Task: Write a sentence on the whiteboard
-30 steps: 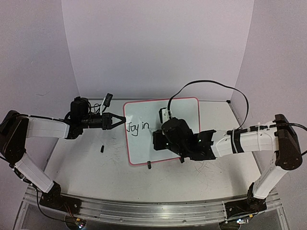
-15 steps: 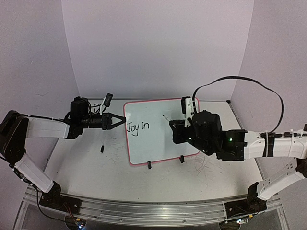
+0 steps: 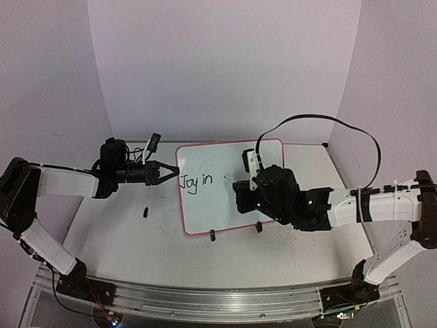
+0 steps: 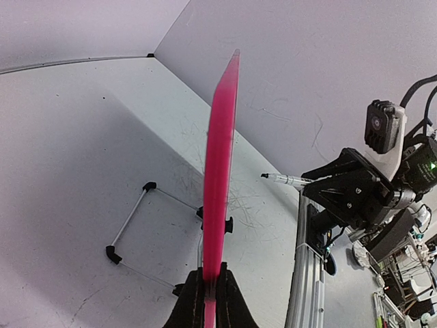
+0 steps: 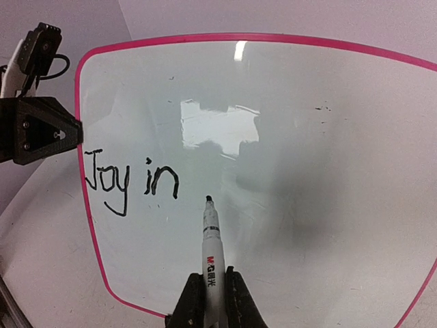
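The whiteboard (image 3: 212,208), white with a red-pink rim, stands tilted up at mid-table and carries the black words "Joy in" (image 3: 196,182) near its left edge. My left gripper (image 3: 172,172) is shut on that left rim; the left wrist view shows the whiteboard (image 4: 220,150) edge-on, pinched in the left gripper (image 4: 211,294). My right gripper (image 3: 240,185) is shut on a white marker (image 5: 210,239) with a black tip. The tip points at the whiteboard (image 5: 307,171), just right of and below "in" (image 5: 161,181). Whether it touches is unclear.
A small black cap-like piece (image 3: 145,212) lies on the scuffed tabletop (image 3: 116,232) left of the board. Two black clip feet (image 3: 213,236) (image 3: 259,227) sit at the board's near edge. A wire stand (image 4: 130,225) props it from behind. The right arm's cable (image 3: 321,117) loops overhead.
The right arm swung out to the right, then came back left; the marker tip now sits just right of "in". The left gripper and the board have not moved.
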{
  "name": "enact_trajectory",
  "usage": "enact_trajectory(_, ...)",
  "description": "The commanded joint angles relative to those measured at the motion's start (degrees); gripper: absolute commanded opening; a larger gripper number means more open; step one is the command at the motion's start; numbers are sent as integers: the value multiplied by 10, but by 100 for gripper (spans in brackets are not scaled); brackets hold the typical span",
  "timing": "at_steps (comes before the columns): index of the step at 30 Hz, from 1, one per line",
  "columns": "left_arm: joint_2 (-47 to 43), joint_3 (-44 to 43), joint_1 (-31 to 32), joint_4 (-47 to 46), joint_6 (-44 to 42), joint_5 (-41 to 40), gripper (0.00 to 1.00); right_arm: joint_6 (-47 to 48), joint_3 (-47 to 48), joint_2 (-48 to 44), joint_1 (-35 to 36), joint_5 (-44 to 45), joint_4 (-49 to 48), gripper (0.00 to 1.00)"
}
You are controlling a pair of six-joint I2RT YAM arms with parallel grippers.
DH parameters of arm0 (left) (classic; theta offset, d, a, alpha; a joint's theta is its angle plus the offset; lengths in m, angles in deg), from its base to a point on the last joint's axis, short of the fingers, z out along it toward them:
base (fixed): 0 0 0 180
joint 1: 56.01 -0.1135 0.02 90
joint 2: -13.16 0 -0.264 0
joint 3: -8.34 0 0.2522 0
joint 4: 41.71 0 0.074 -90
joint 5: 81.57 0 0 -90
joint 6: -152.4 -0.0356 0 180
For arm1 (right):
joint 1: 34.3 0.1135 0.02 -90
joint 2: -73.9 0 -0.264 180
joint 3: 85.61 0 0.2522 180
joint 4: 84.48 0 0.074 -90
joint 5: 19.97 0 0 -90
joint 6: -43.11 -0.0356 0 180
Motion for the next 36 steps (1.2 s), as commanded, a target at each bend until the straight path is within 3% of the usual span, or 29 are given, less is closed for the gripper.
enact_trajectory(1,-21,-11,-2,-23,1,8,0,8,22,-1,1,-10,-20,0)
enact_trajectory(36,-18,-20,-2,-20,1,-6,0,30,52,32,2,-10,-17,0)
